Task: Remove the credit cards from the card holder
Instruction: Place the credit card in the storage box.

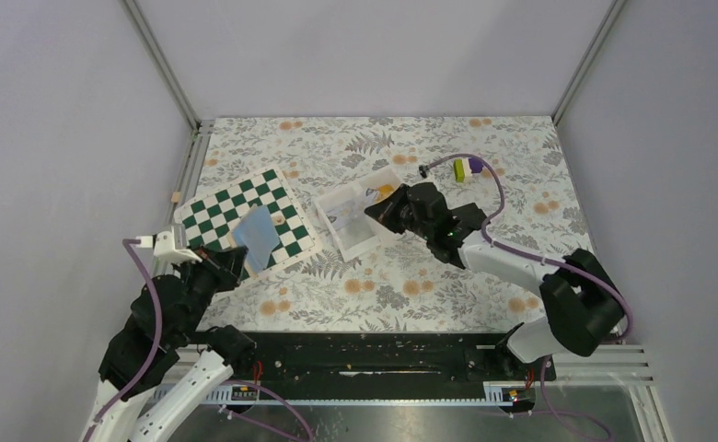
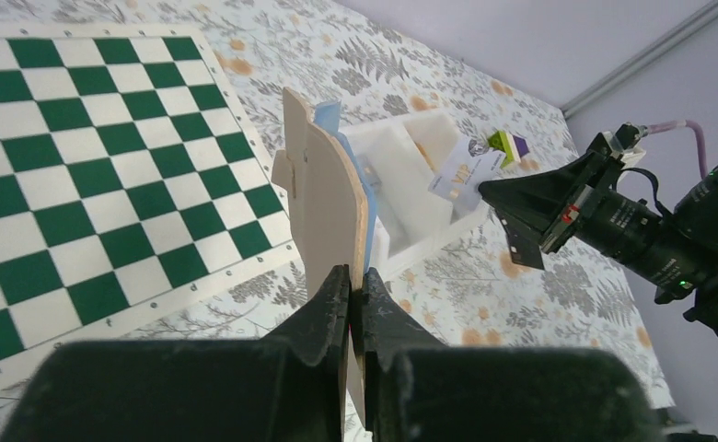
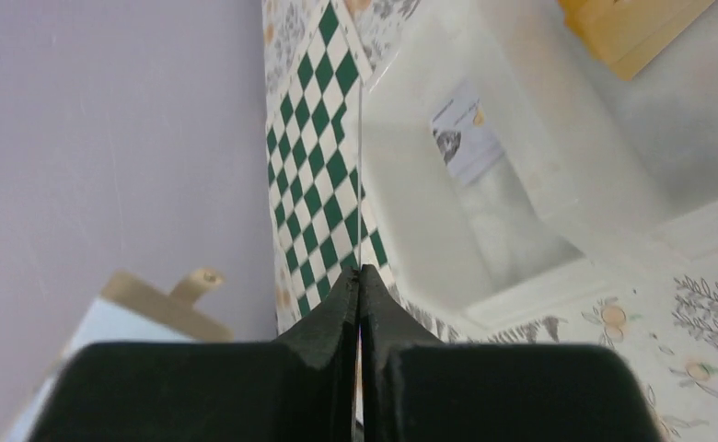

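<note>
One chequered board; one white tray just beside it. One card holder (upright, near the board's edge) pinched in the left gripper. Two credit cards: one clenched by the right gripper above the tray, the other lying inside.
</note>
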`<action>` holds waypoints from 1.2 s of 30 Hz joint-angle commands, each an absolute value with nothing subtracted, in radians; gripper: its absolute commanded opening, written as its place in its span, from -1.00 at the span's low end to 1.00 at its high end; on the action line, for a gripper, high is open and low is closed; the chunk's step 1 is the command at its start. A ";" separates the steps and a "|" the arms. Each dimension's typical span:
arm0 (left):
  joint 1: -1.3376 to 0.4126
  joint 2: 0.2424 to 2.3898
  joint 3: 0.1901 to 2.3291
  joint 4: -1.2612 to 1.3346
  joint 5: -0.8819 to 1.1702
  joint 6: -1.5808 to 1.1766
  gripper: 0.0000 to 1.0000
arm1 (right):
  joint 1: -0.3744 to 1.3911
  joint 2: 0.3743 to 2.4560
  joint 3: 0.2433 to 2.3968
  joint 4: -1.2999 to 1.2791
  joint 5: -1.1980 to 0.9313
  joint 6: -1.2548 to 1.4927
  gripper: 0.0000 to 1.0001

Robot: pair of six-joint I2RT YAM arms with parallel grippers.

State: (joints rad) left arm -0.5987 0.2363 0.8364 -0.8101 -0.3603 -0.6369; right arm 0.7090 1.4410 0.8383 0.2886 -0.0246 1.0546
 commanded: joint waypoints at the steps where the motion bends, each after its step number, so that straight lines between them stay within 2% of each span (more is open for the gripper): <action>1: -0.595 0.185 0.864 -0.754 -0.430 -0.533 -1.00 | 0.744 1.521 0.879 0.493 0.239 1.261 -1.00; 6: -0.595 0.143 0.794 -0.710 -0.407 -0.483 -1.00 | 0.776 1.596 0.859 0.565 0.346 1.357 -1.00; 13: -0.594 0.139 0.792 -0.689 -0.356 -0.455 -1.00 | 0.821 1.678 0.911 0.540 0.423 1.432 -1.00; 36: -0.595 0.099 0.784 -0.686 -0.321 -0.459 -1.00 | 0.893 1.842 1.002 0.457 0.535 1.644 -1.00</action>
